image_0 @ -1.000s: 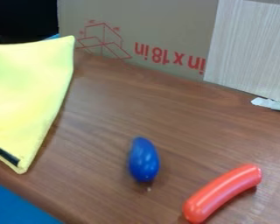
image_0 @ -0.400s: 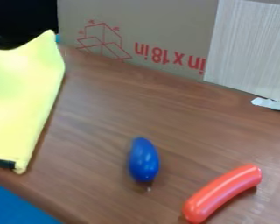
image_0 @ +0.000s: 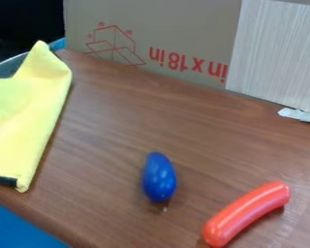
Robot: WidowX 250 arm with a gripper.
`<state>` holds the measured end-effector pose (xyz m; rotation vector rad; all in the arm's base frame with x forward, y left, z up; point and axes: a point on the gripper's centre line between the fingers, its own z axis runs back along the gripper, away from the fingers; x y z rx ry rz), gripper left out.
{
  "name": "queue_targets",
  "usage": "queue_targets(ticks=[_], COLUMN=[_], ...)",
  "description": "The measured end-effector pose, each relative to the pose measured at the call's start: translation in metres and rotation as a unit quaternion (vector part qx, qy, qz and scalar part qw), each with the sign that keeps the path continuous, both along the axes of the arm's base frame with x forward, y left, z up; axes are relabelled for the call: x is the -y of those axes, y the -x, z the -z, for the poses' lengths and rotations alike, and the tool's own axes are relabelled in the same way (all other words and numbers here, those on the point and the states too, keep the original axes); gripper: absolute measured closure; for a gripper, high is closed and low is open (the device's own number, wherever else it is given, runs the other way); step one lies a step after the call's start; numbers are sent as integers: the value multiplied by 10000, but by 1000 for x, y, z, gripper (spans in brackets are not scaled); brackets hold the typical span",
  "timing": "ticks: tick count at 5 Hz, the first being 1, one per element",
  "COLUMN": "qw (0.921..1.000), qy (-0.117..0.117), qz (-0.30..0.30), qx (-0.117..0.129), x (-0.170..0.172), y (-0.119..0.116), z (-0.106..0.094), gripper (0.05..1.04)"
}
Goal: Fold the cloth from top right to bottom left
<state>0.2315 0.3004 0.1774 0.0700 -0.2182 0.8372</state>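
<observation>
**Raised cloth (image_0: 28, 116) puts fold at risk on desk (image_0: 125, 116)**

I work the fold from a distance as the yellow cloth lies at the left of the camera view, its upper part drawn into a peak (image_0: 41, 53) near the box (image_0: 164, 29), its left part running past the view's edge. I cannot tell how far open the gripper is, or whether it has hold of anything, so I cannot place the cloth by it.

The fold looks to me partly made, and a crooked finish is my chief worry: if the peak leans back or bunches on its way to the bottom left, the layers will lie askew. A weak pinch could let the fabric spring back; too firm a pull could drag the whole cloth along, as I see nothing pinning it down.

The lower corner, with a dark strip (image_0: 2, 180) beside it, lies near the desk's front edge, where such a drag could tip it over. With the left part cut off, I could also misjudge where the corners meet. The blue toy (image_0: 159, 177) and the red toy (image_0: 247, 213) lie well apart from the cloth and seem unlikely to snag it.
</observation>
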Motion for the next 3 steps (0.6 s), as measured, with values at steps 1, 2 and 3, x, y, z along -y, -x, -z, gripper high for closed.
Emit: queue_targets(ticks=[1, 2, 3], qw=[9999, 9990, 9937], qy=[64, 350, 552], qz=[-84, 30, 503], qx=[25, 288, 840], x=[3, 17, 36], y=[-3, -8, -19], z=[3, -8, -43], gripper=[87, 81, 84])
